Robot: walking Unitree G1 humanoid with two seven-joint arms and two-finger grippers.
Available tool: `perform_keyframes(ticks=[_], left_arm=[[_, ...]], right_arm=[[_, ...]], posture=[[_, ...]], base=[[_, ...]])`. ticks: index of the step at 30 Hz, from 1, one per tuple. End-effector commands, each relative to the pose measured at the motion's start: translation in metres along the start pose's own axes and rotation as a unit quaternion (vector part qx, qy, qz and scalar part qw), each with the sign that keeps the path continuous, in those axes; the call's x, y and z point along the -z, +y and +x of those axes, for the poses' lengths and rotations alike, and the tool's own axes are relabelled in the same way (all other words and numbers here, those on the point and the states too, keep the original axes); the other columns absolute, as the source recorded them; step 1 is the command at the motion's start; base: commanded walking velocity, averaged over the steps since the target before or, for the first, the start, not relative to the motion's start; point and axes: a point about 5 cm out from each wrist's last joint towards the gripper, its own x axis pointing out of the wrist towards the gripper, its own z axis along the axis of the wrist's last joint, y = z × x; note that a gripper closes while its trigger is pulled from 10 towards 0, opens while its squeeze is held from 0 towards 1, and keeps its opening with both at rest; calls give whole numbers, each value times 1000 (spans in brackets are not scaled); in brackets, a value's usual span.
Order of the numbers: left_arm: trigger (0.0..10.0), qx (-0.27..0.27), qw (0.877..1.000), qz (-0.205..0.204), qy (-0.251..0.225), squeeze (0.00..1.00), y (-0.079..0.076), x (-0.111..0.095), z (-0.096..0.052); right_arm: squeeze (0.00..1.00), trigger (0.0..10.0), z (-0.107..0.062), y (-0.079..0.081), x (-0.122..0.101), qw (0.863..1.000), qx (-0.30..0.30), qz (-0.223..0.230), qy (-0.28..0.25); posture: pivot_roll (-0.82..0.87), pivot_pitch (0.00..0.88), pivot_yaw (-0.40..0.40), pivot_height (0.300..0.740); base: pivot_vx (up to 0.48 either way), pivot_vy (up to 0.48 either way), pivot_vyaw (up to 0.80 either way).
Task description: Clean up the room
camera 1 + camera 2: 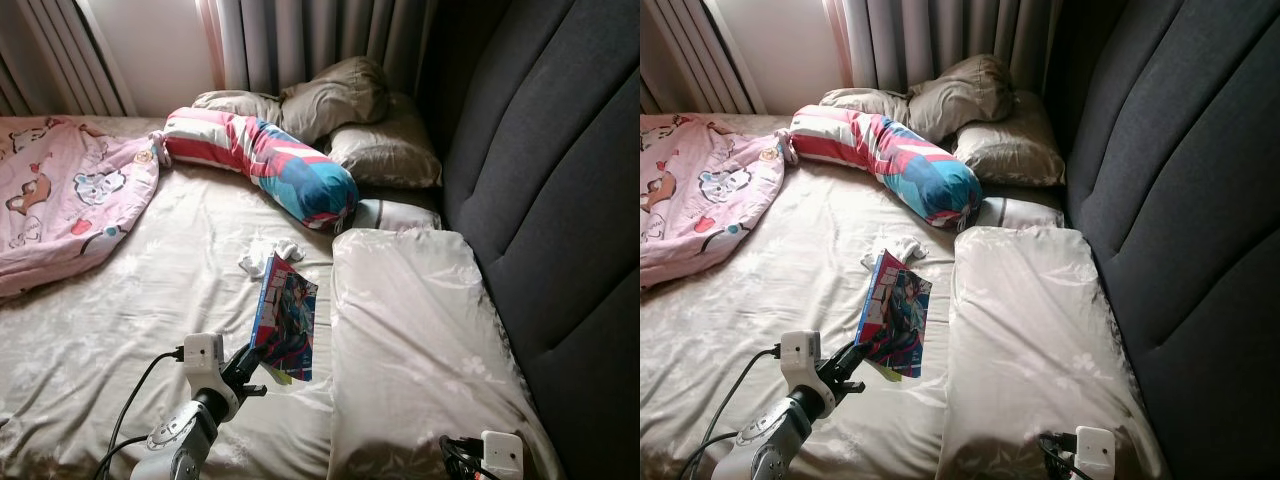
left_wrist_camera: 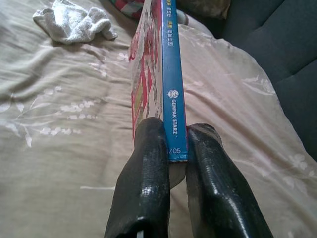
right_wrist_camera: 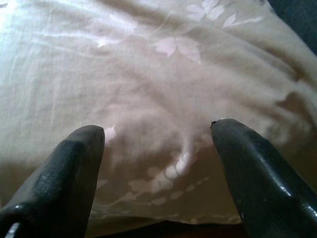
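Our left gripper [image 2: 171, 148] is clenched on the lower end of a comic book [image 1: 287, 318], its fingers [image 2: 146, 168] pinching the blue spine so the book stands upright off the bed sheet [image 1: 120, 330]. We see a crumpled white cloth [image 1: 268, 257] lying just beyond the book at twelve o'clock, and a striped bolster [image 1: 262, 162] further up at twelve. A long beige pillow [image 1: 410, 340] lies at three o'clock from the book, beside the dark headboard [image 1: 550, 180]. A pink blanket [image 1: 60, 200] sits at ten o'clock. Our right gripper [image 3: 158, 139] hovers spread wide over the pillow, grasping nothing.
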Motion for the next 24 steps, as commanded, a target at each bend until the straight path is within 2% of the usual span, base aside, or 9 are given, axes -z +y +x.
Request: perform_keyframes(ticks=[1, 5, 10, 24], left_arm=[[10000, 5, 1000, -2, -19, 0, -2, -6, 3], [10000, 3, 1000, -8, -19, 0, -1, -5, 4], [10000, -1, 1000, -15, -21, 0, 0, -5, 5], [10000, -8, 999, -36, -31, 0, 0, -8, 16]], right_arm=[[0, 10000, -4, -2, 7, 1000, 4, 7, 10], [0, 10000, -4, -3, 9, 1000, 7, 8, 22], [0, 10000, -4, -2, 6, 1000, 3, 6, 8], [0, 10000, -5, -2, 7, 1000, -1, 6, 9]], posture=[[-20, 182, -55, 667], [-20, 182, -55, 667], [-23, 187, -58, 637], [-29, 191, -60, 637]], base=[[0, 0, 0], [0, 0, 0], [0, 0, 0], [0, 0, 0]])
